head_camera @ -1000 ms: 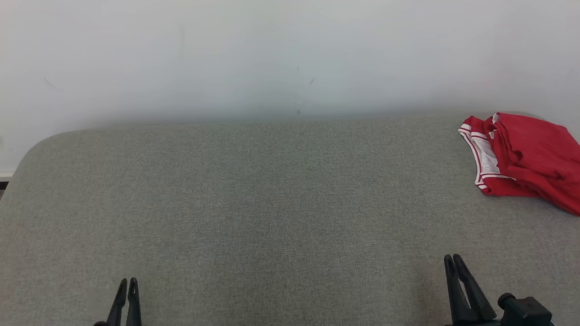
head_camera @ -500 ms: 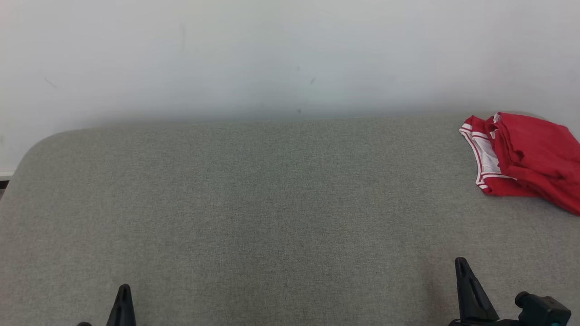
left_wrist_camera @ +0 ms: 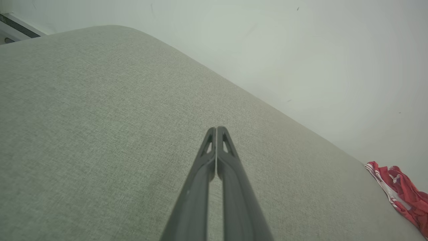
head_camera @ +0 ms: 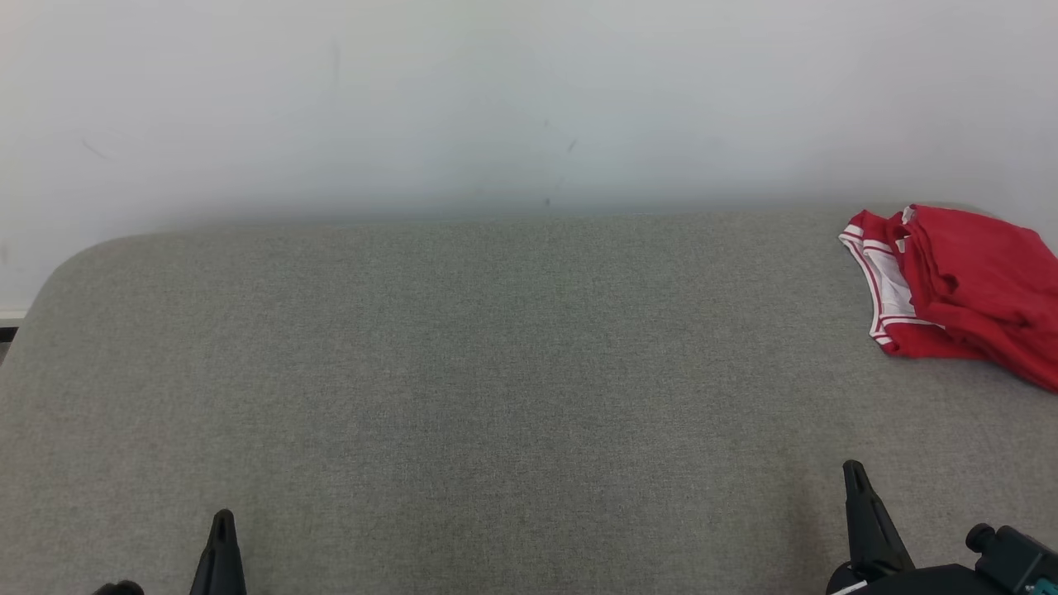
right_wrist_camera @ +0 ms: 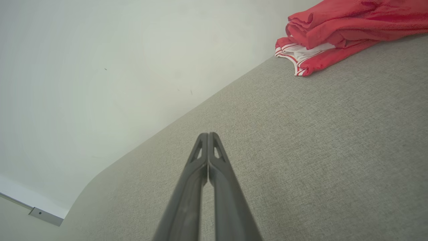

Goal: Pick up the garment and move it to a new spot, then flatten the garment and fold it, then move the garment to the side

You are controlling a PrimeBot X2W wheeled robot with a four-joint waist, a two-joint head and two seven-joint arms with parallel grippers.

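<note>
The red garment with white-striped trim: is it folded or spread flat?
Folded, loosely: the red garment with white-striped trim lies in stacked, rumpled layers on the grey fabric surface.

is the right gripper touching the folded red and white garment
Apart. The head view shows bare grey fabric surface between the shut right gripper and the red and white garment.

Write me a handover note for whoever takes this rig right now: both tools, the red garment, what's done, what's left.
Left tool: shut, empty, over the near left of the grey surface.
Right tool: shut, empty, over the near right.
Garment: red with white trim, lying folded at the surface's far right, by the wall.
Done: folding and moving aside look complete.
Left: probably nothing; check the fold is tidy.
</note>
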